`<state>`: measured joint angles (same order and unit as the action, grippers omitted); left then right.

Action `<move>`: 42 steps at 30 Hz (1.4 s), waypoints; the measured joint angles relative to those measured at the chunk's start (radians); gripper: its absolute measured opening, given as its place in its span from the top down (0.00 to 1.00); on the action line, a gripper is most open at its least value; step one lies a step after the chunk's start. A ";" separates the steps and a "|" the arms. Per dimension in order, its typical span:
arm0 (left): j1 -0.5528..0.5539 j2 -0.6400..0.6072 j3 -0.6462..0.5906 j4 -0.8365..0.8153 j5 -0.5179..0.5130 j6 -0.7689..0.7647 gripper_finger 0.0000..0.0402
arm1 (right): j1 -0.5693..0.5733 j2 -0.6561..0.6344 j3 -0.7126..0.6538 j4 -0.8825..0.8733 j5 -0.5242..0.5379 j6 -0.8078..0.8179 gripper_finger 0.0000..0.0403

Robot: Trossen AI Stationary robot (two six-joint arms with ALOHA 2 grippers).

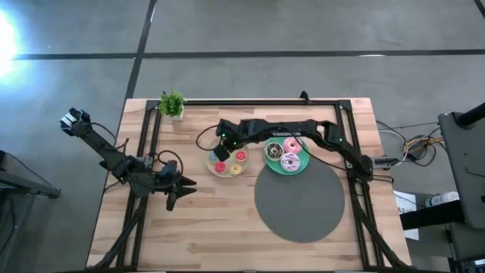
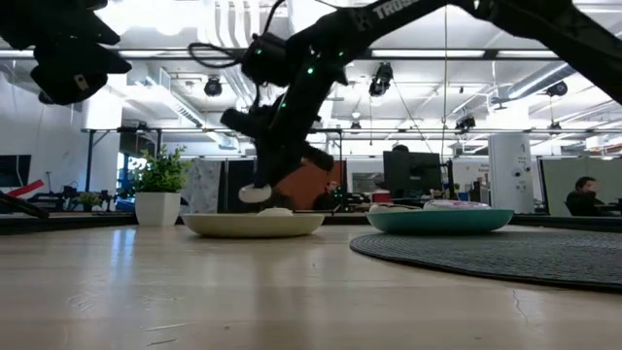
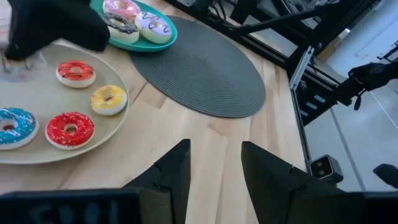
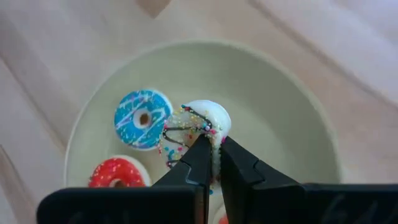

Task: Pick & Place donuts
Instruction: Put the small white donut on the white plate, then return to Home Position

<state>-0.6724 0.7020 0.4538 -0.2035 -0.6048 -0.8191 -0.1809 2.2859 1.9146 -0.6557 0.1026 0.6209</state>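
mid-task: right gripper (image 4: pixel 210 163) pinches a white sprinkled donut (image 4: pixel 198 127) above the beige plate (image 4: pixel 292 130), 4 small donuts on it; left gripper (image 3: pixel 214 163) spread, idle beside that plate.

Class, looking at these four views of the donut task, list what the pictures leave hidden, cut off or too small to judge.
- High view: the right gripper covers part of the beige plate; donuts beneath it are hidden.
- Right wrist view: the white sprinkled donut is pinched edge-on, its lower part behind the fingers; the red donut is cut off by the wrist.
- Low view: the teal plate rim hides its donuts.
- Left wrist view: the blue donut is cropped.
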 joint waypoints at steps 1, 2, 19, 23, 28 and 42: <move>0.000 0.000 0.000 0.000 0.000 0.000 0.71 | 0.000 0.017 0.015 -0.011 -0.005 -0.001 0.97; 0.000 0.000 0.000 -0.001 0.000 0.000 0.71 | 0.001 0.034 0.035 -0.028 -0.010 -0.006 0.97; 0.000 0.000 -0.001 -0.018 -0.026 0.003 0.71 | 0.013 0.174 0.288 -0.244 0.109 -0.098 0.59; 0.000 0.001 -0.001 -0.017 -0.026 0.003 0.71 | 0.018 0.161 0.291 -0.345 0.109 -0.105 0.55; 0.000 0.001 -0.001 -0.018 -0.035 0.004 0.71 | 0.043 0.109 0.295 -0.409 0.124 -0.121 0.53; 0.141 -0.001 -0.041 0.077 0.126 0.061 0.71 | 0.320 -0.327 -0.096 -0.455 0.263 -0.016 0.58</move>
<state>-0.5314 0.7006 0.4125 -0.1263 -0.4792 -0.7577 0.1391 1.9585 1.8185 -1.1106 0.3660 0.6052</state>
